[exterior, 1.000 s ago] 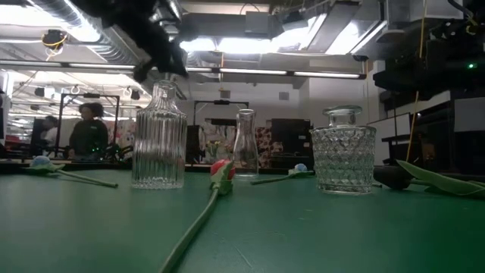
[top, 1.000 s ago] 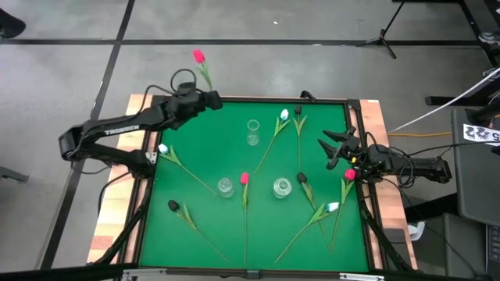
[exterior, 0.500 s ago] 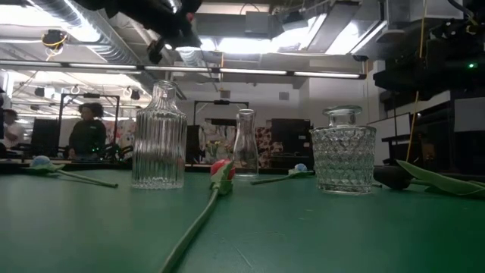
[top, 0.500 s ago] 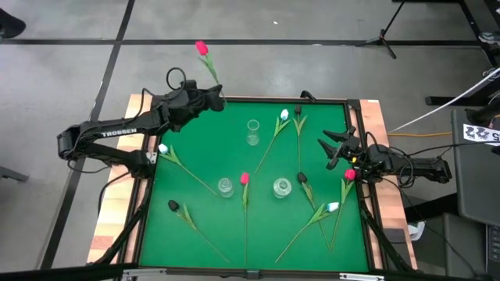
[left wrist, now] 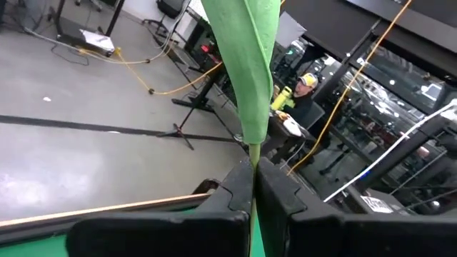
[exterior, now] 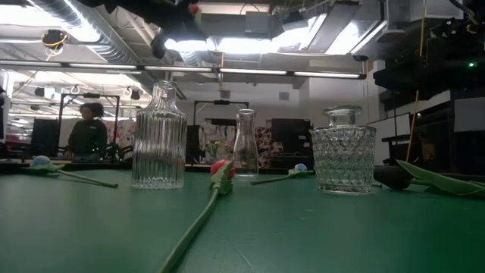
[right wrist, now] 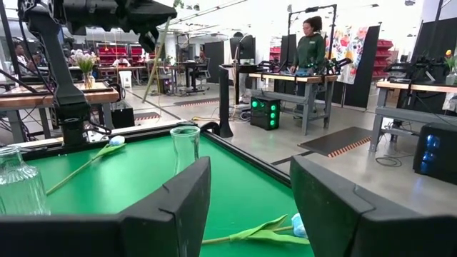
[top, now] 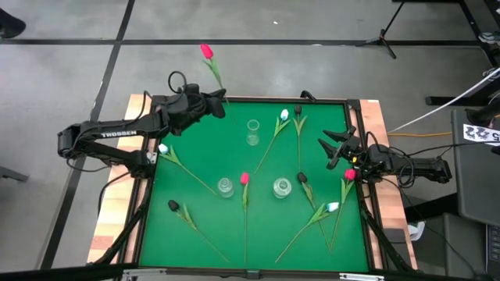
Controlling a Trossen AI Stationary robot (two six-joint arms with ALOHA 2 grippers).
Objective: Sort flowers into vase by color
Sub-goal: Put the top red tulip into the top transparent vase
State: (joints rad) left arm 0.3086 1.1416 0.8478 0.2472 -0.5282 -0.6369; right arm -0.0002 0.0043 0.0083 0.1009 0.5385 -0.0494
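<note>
1 red-pink tulip [top: 206, 51] clamped by its stem in left claw [top: 219, 100] at tabletop [top: 234, 148] far edge, head raised beyond it, 8 tulips lying flat among 3 glass vases, right claw [top: 331, 150] spread wide, empty, near right edge.

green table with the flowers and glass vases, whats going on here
The left hand is shut on the thin green stem of a red-pink artificial tulip, held up over the far edge of the green table. The right hand waits open at the right side. The other tulips lie flat around three empty clear glass vases.
</note>
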